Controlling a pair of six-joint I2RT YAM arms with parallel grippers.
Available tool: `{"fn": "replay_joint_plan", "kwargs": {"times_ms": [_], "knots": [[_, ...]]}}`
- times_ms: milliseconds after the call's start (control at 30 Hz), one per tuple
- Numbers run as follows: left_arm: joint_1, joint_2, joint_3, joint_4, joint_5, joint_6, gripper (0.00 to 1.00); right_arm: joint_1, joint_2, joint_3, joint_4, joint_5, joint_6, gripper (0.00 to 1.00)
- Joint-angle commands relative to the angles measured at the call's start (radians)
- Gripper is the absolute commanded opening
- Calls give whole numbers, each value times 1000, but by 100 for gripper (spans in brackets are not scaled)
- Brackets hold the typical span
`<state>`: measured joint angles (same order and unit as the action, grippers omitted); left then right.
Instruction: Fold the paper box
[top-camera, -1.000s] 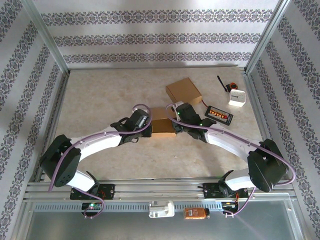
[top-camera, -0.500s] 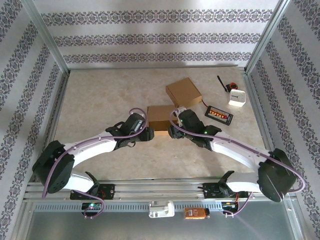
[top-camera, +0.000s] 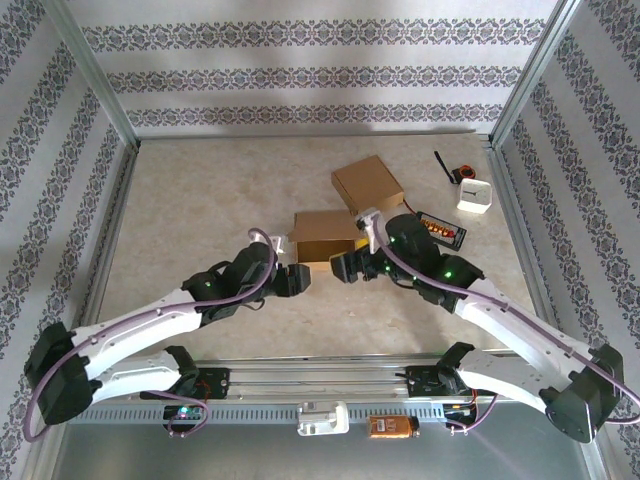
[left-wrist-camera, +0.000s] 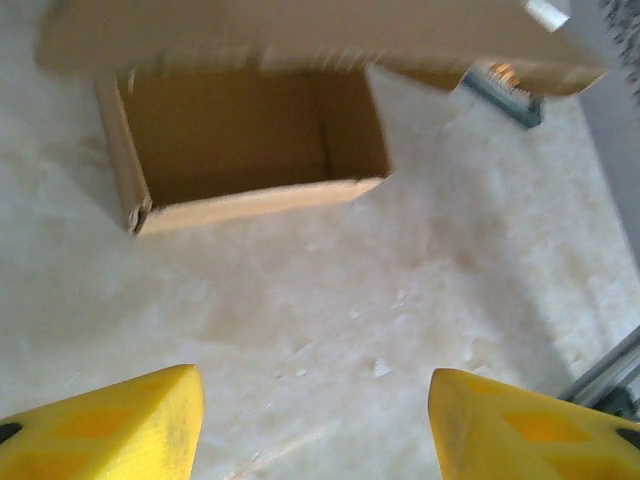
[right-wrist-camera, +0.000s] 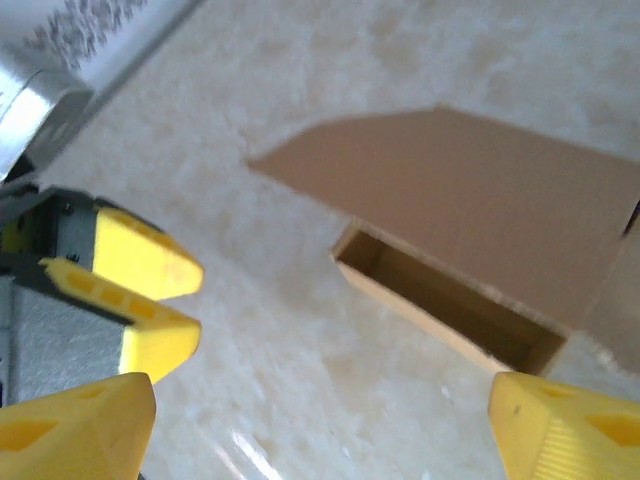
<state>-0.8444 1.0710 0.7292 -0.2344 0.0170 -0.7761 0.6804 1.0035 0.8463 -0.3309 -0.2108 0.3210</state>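
The paper box sits near the middle of the table, a little way out past both arms. Its long side runs from left to right. From the left wrist view I can look right into the paper box, so the hole faces up. A big flat lid leans over the hole from the far side, and it is not shut down yet. The left gripper hangs just in front of the left end of the box. Its yellow fingers are spread wide with nothing between them. The right gripper hangs just in front of the right half, and its fingers are spread wide too and hold nothing. Neither one touches the box. I think the right gripper is a tiny bit nearer, but both are close. To fold the box, I think a gripper has to go forward and up over the hole to reach that lid and push it down. Behind the box, farther right, there is another brown box that is closed, and it is well out of the way.
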Motion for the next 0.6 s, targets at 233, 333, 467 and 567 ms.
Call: {"fn": "replay_joint_plan", "kwargs": {"times_ms": [233, 333, 467, 567], "knots": [[315, 84, 270, -152, 59, 18, 53, -224, 303, 263, -177, 22, 279, 72], [378, 174, 259, -92, 171, 8, 55, -240, 402, 310, -199, -1, 346, 65], [419, 323, 261, 52, 396, -29, 57, -260, 493, 316, -169, -47, 378, 50], [419, 377, 234, 170, 419, -54, 52, -261, 535, 309, -170, -30, 361, 44]]}}
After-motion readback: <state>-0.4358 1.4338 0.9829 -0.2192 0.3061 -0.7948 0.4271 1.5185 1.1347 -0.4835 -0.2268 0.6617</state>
